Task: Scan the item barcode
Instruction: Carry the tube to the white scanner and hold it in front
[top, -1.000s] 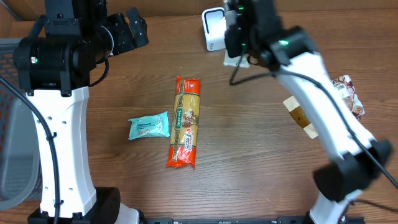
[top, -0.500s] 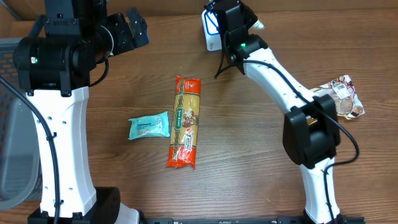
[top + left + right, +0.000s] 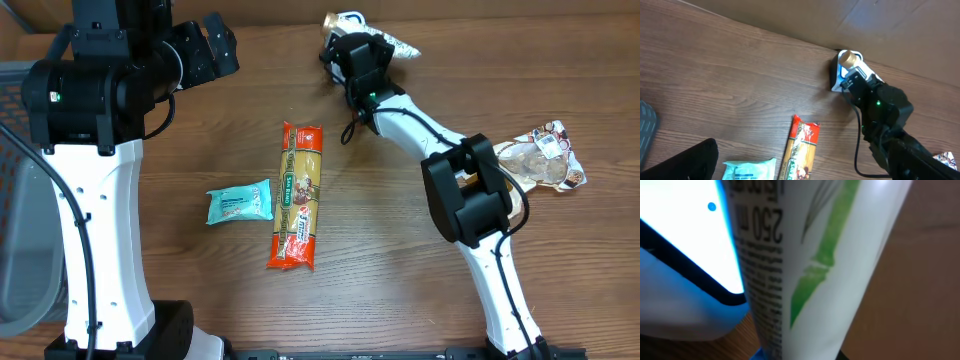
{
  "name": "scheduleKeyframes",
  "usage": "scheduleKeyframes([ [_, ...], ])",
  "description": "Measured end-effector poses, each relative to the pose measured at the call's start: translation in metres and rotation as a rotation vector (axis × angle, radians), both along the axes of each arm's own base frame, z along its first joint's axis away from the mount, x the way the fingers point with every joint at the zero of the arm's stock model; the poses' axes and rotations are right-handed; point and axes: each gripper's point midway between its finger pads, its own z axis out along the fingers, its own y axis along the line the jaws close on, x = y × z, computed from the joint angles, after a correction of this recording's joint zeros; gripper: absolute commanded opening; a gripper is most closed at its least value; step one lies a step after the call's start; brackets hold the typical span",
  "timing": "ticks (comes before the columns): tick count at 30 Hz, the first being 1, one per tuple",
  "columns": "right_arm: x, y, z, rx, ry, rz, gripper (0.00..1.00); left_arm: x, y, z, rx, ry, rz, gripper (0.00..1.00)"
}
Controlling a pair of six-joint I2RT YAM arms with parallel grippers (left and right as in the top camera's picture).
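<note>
The right gripper (image 3: 365,48), clamped narrow on the white tube (image 3: 805,265), has closed in from beside the scanner (image 3: 836,80). The tube now lies across its lit window. Scanning seems under way, though no barcode shows.

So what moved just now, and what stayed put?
The right gripper, shut on the tube, swung it left over the scanner, which it now mostly covers from above. The arm folded in, uncovering more of the snack bag. Nothing was let go. The left gripper, pasta packet and teal packet stayed put.
</note>
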Motion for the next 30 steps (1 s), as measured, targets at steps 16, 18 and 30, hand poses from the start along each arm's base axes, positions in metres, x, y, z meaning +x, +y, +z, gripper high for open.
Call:
scheduleKeyframes([
  [16, -0.001, -0.004, 0.011, -0.070, -0.039, -0.037, 0.04, 0.000, 0.000, 0.000, 0.000, 0.000, 0.000, 1.00],
  [18, -0.004, -0.004, 0.013, -0.058, -0.033, -0.053, 0.04, 0.000, 0.000, 0.000, 0.000, 0.000, 0.000, 1.00],
  [30, -0.119, -0.016, 0.159, 0.351, 0.123, -0.135, 0.04, 0.000, 0.000, 0.000, -0.002, 0.000, 0.002, 1.00],
])
